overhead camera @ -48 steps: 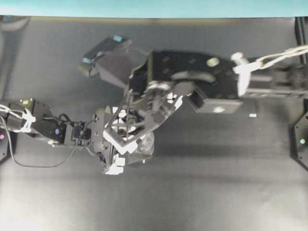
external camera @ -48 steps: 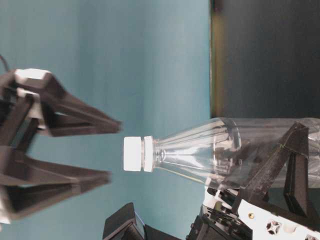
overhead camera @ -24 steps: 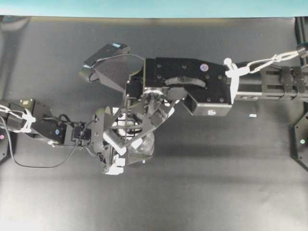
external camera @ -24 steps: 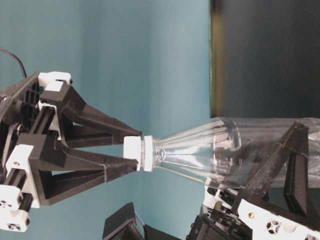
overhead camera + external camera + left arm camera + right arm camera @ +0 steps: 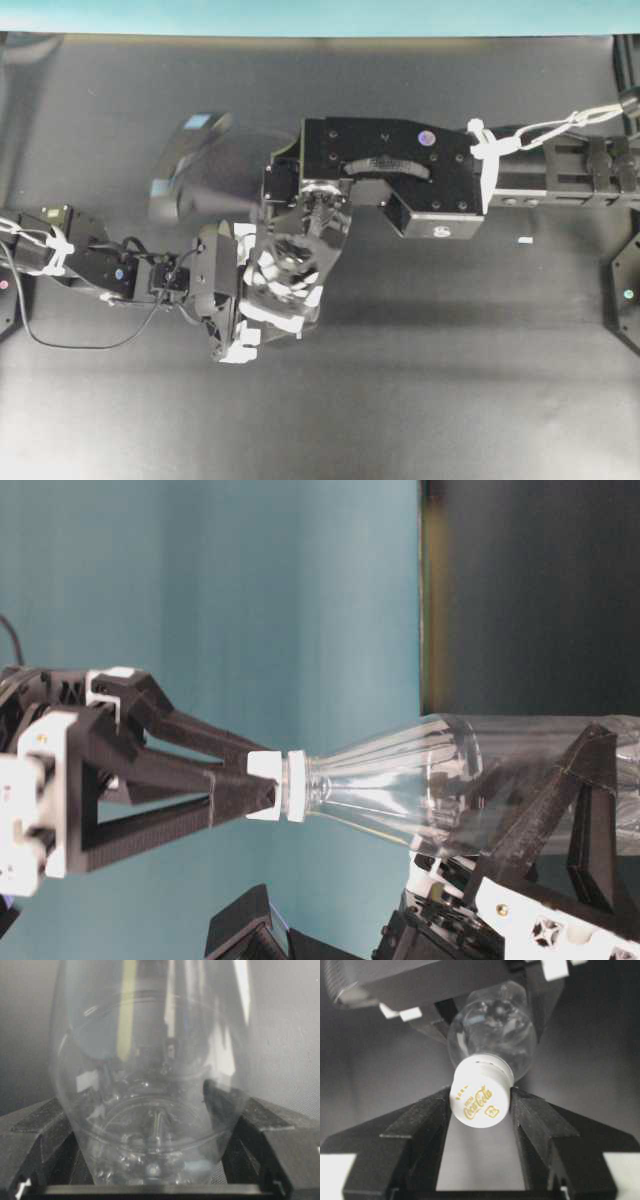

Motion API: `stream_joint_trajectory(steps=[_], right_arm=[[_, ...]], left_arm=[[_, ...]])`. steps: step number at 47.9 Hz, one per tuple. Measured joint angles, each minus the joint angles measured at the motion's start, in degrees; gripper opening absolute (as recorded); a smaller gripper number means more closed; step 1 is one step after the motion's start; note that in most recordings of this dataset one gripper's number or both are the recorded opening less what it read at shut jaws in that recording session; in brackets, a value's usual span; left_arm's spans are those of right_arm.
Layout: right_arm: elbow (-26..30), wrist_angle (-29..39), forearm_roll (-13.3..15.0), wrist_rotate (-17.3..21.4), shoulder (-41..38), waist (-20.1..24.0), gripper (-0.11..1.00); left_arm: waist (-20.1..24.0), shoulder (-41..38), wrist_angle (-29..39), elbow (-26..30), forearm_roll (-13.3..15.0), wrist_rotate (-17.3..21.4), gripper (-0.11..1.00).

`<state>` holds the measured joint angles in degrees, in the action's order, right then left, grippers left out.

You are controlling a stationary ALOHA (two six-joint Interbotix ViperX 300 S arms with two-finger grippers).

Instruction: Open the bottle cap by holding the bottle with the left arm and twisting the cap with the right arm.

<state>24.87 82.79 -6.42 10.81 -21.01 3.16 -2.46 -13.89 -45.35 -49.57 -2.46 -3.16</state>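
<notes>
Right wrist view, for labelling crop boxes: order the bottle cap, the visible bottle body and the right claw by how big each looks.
1. Right claw, spanning the frame's width.
2. Bottle body.
3. Bottle cap, nearer the camera, so flattered; the gap with the body is slight.

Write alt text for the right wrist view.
The right tool is clamped on the white bottle cap, one black finger on each side. Behind it, the clear bottle recedes into the left tool's grip, over a dark table.

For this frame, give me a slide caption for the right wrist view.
Right hand pinches the white cap of the clear bottle.
</notes>
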Motion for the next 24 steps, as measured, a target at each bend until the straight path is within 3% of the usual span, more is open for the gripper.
stream_joint_trajectory(steps=[5, 16, 24], right_arm=[[0.0, 0.4, -0.1, -9.7, 0.0, 0.0, 0.37], [-0.1, 0.3, -0.1, -27.0, 0.1, 0.2, 0.37], [-0.3, -0.1, 0.0, -35.4, 0.2, -0.1, 0.37]], left_arm=[[0.0, 0.0, 0.0, 0.0, 0.0, 0.0, 0.81], [-0.2, 0.0, 0.0, 0.2, 0.0, 0.1, 0.81], [-0.3, 0.0, 0.0, 0.1, 0.0, 0.0, 0.81]])
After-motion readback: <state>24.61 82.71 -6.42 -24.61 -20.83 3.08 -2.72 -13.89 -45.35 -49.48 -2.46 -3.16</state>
